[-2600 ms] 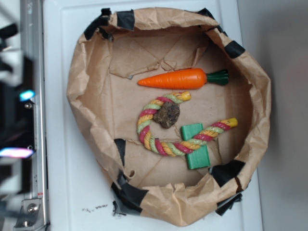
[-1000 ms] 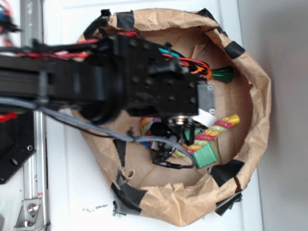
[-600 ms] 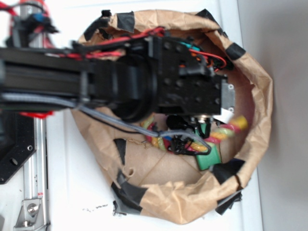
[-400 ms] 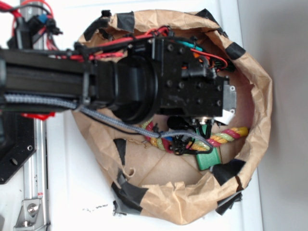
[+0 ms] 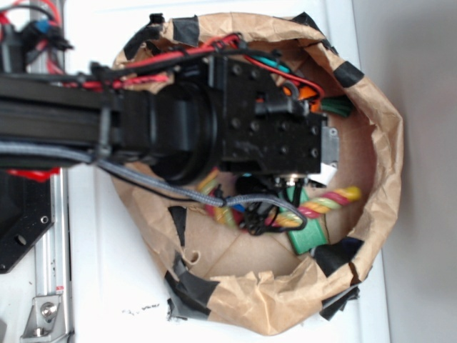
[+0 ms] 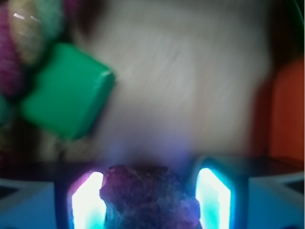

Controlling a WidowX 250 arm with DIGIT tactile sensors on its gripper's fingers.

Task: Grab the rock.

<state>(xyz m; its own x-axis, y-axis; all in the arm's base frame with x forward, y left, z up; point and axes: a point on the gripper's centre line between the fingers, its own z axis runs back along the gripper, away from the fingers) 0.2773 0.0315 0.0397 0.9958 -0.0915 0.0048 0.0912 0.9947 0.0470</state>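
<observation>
In the wrist view the rock (image 6: 147, 200), dark, lumpy and rough, sits between my two glowing fingers. The left pad (image 6: 88, 200) presses against it and the right pad (image 6: 213, 198) stands close at its lower side. My gripper (image 6: 150, 191) is shut on the rock. The ground behind it is blurred. In the exterior view the black arm covers the middle of the paper bowl. The gripper (image 5: 293, 191) points down beside the rope, and the rock is hidden under it.
A green block (image 6: 66, 90) (image 5: 310, 237) lies just ahead left, under a coloured rope (image 5: 330, 200) (image 6: 19, 43). The orange carrot (image 6: 286, 109) lies to the right, with only its green top (image 5: 335, 106) and a bit of its orange body showing from outside. The crumpled paper bowl wall (image 5: 385, 143) rings everything.
The arm came in over the bowl and covered the rock and carrot. In the last half second it drew back a little to the left, and the rope's loose end shifted.
</observation>
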